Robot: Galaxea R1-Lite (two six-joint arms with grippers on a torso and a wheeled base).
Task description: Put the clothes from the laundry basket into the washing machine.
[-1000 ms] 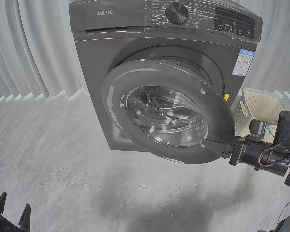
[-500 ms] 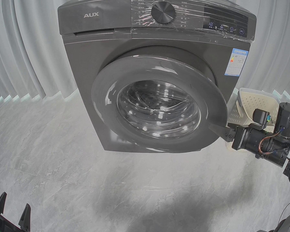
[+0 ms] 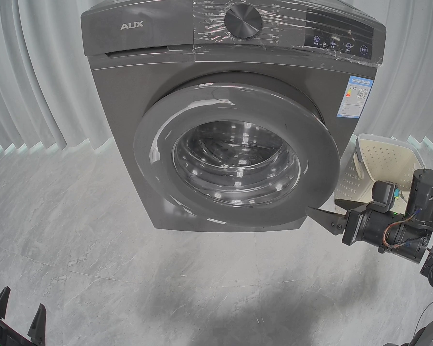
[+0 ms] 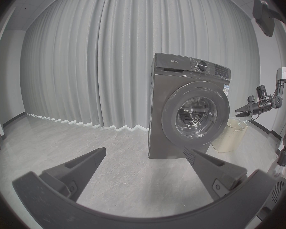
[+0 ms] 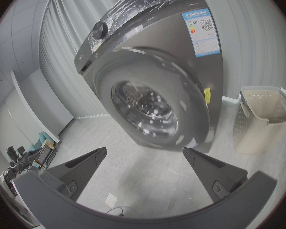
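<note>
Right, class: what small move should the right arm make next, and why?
Probably nudge the right pincer against the door rim so that it latches: the door looks still slightly ajar, what look like clothes show behind its glass, and the laundry basket looks empty.

Bright, even light; glare on door glass (image 3: pixel 235 162); bowed edges.

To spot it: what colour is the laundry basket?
Laundry basket is cream; best in right wrist view.
</note>
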